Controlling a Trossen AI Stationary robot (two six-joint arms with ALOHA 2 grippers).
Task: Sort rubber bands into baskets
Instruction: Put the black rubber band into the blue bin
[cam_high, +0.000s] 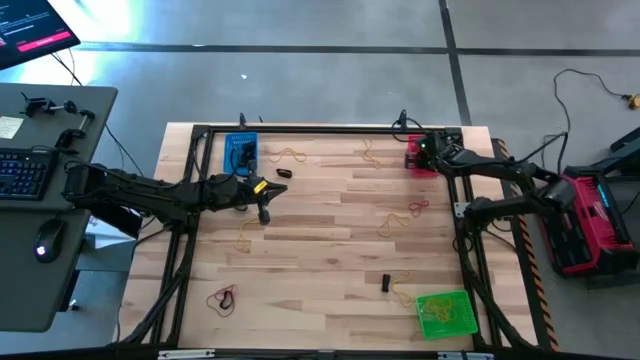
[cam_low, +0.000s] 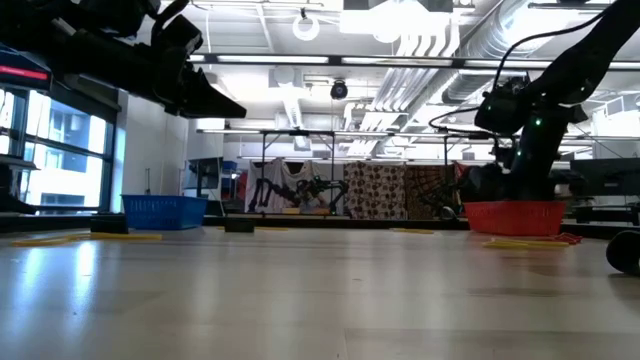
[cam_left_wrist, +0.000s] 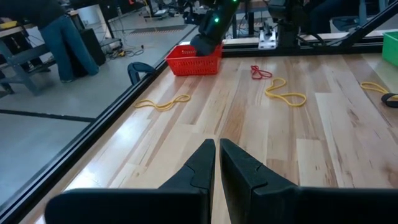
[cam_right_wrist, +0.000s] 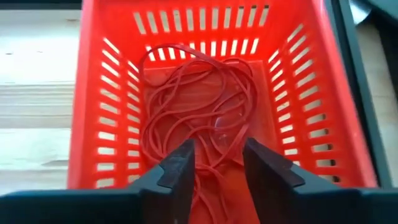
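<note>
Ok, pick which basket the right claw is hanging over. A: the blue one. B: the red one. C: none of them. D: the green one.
B: the right wrist view looks past the open right claw straight down into the red basket, where red rubber bands lie.

A robotics lab or workshop: exposed ceiling ducts (cam_low: 440, 40) and strip lights hang over an open concrete floor (cam_high: 300, 25). At nine o'clock from the wooden table (cam_high: 330, 250) sits a desk (cam_high: 40, 200) with keyboard (cam_high: 22, 172) and mouse (cam_high: 47, 240).

Dark jointed arms, black cables.
</note>
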